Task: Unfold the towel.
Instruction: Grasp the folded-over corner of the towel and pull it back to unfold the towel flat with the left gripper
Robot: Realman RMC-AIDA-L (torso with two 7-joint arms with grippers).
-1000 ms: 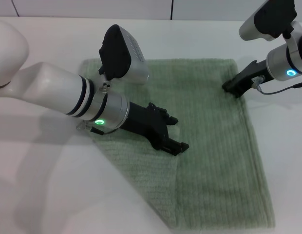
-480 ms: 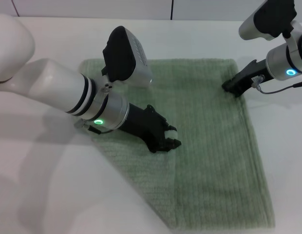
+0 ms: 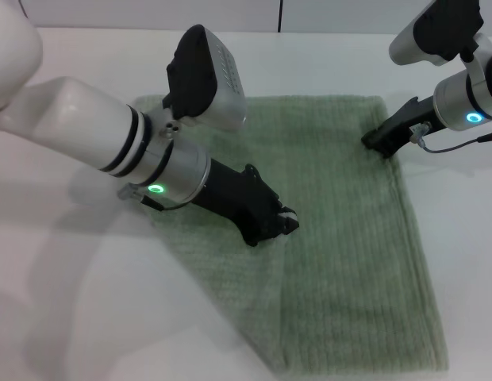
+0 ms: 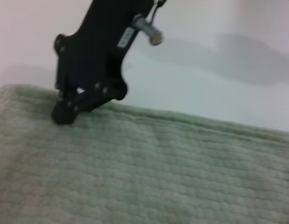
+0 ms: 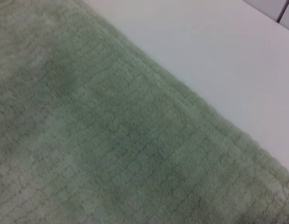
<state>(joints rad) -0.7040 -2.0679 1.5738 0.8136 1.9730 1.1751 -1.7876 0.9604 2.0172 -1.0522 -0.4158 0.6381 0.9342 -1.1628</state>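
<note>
The pale green towel (image 3: pixel 349 262) lies flat on the white table, with a folded layer on its left part whose edge runs down the middle. My left gripper (image 3: pixel 282 225) is low over the towel's middle, at the top of that fold edge, and is shut on the cloth there. My right gripper (image 3: pixel 376 144) is shut, with its tip pressed on the towel near the far right corner. It also shows in the left wrist view (image 4: pixel 65 113), resting on the towel's hem (image 4: pixel 158 172). The right wrist view shows only towel (image 5: pixel 112 130), table and a bit of the panelled surface beyond.
The white table (image 3: pixel 87 317) surrounds the towel on all sides. My left arm's white forearm (image 3: pixel 95 135) reaches across the towel's left part and hides part of its left edge. A cable (image 3: pixel 460 144) hangs by the right wrist.
My left gripper's fingers were open on the towel, then closed together at the fold edge and shifted slightly. The right gripper has not moved.
</note>
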